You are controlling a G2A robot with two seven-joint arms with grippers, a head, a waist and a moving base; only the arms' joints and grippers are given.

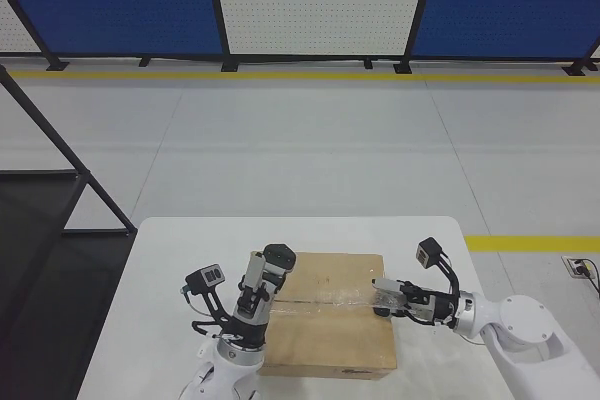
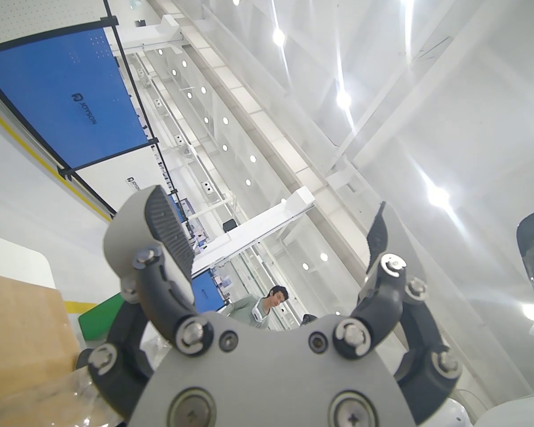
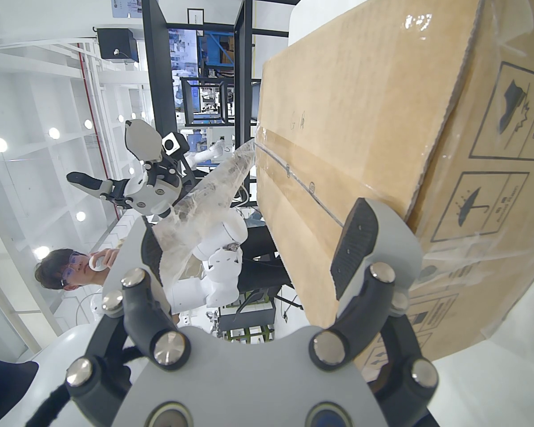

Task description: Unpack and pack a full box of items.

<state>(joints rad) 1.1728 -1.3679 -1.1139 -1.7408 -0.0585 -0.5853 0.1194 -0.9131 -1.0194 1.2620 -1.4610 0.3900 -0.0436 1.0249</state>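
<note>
Your right claw point(image 3: 253, 233): open, loose tape point(image 3: 213, 193) seemingly clinging | box point(image 3: 360, 104) seam runs toward your open, empty left claw point(image 2: 267, 215).

A closed cardboard box point(image 1: 325, 330) stands on the white desk point(image 1: 160, 300). The right hand point(image 1: 385, 296) is at one end of the shiny tape strip point(image 1: 330, 297) along the box's middle seam. The left hand point(image 1: 277, 262) is over the opposite edge.
</note>
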